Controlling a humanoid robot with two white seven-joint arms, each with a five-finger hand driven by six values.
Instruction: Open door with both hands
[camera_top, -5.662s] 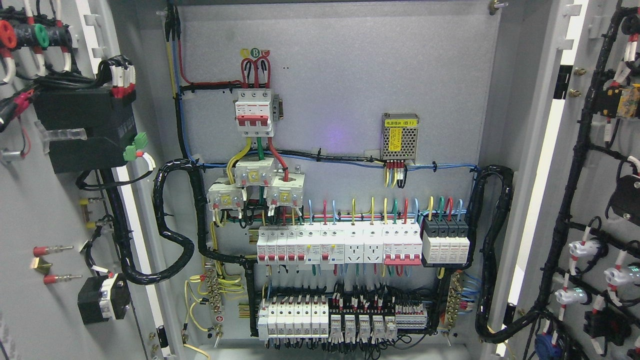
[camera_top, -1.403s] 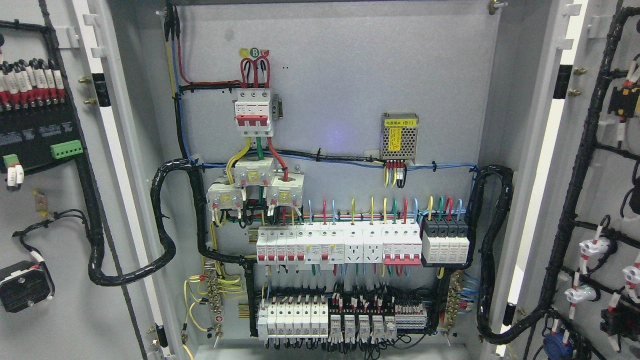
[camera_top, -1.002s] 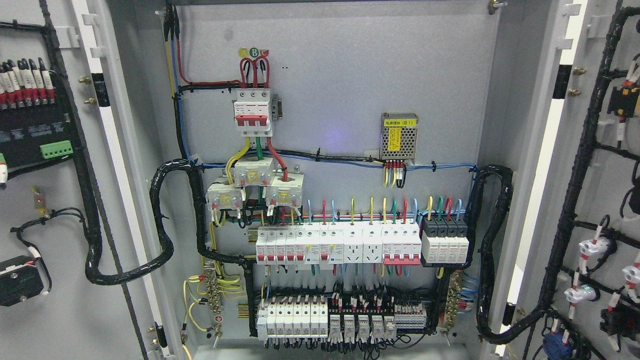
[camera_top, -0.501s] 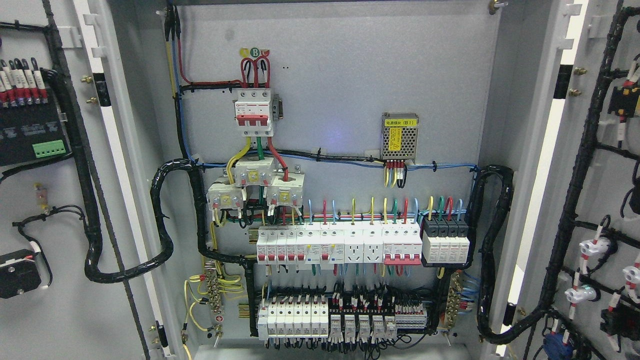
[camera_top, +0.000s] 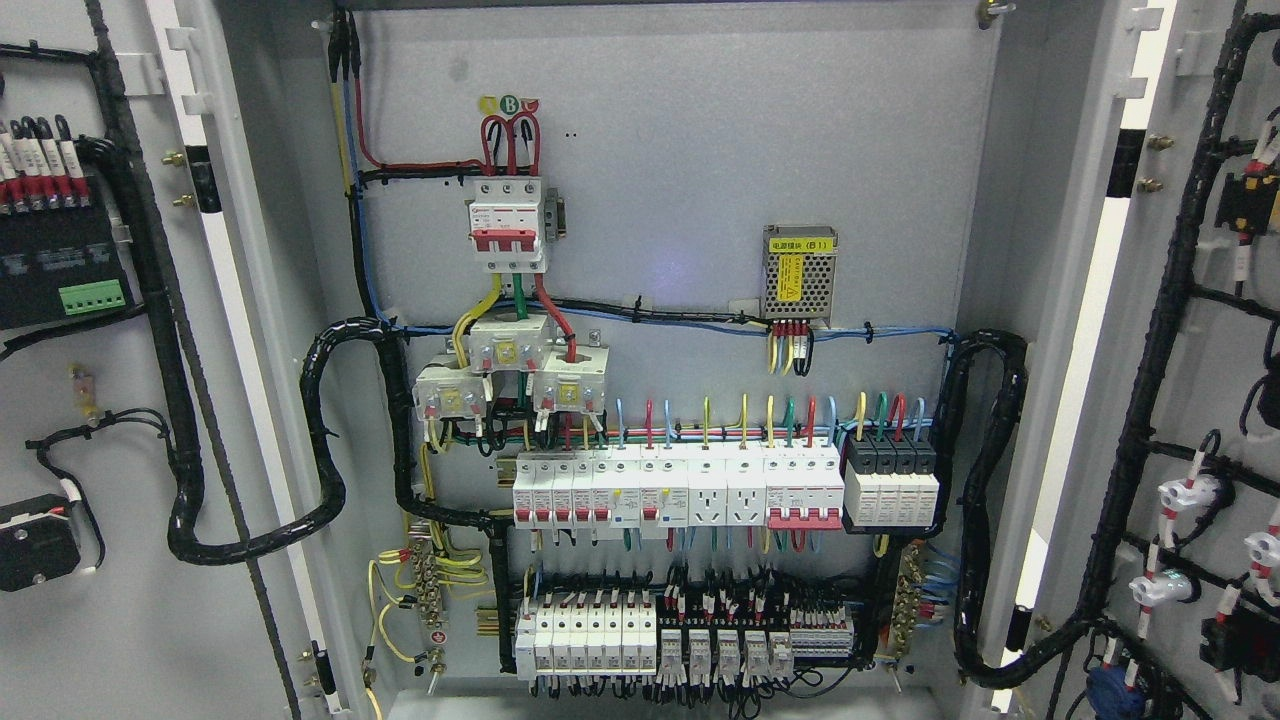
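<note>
Both doors of the electrical cabinet stand swung wide, left door (camera_top: 90, 640) and right door (camera_top: 1200, 330) flanking the breaker panel (camera_top: 680, 200); neither hand shows, their state unknowable. Opening looks complete; only withdrawal seems left.

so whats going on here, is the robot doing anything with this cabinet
No robot hand is in view at this moment, so nothing is being handled that the picture shows. The electrical cabinet stands with both doors swung wide: the left door and the right door show their inner faces with wiring and components. Between them the back panel is fully exposed, with a row of breakers across its middle.
</note>
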